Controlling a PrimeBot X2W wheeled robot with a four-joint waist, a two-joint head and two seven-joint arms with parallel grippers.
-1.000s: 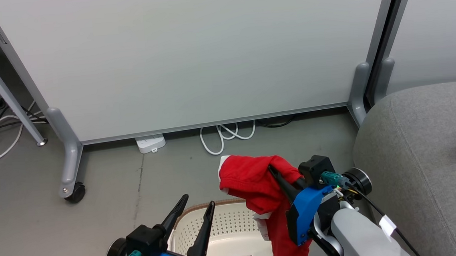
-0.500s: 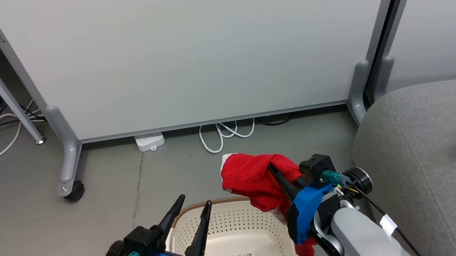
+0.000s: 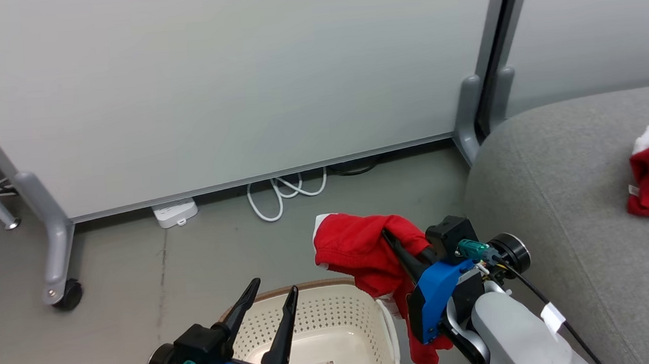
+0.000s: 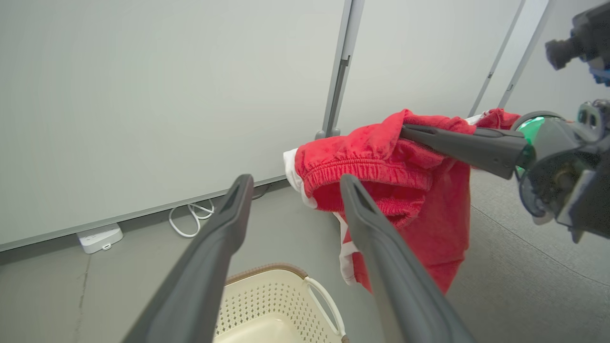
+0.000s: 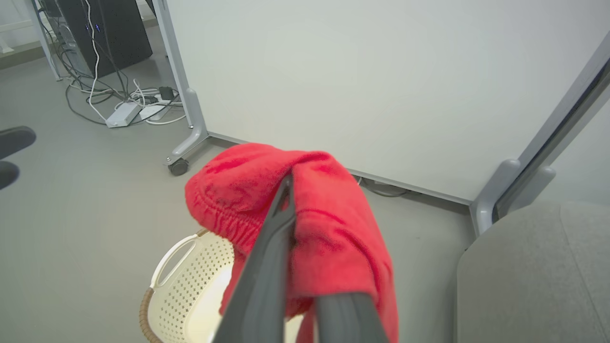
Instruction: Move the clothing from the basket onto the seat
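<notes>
A pale grey partition panel stands on a grey floor; a white power strip and looped white cable lie under its lower edge, a black castor at its left foot.

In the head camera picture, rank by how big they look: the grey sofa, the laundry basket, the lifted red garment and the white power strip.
1. grey sofa.
2. lifted red garment and laundry basket look about alike; the basket runs off the bottom edge, so unranked.
3. white power strip.
</notes>
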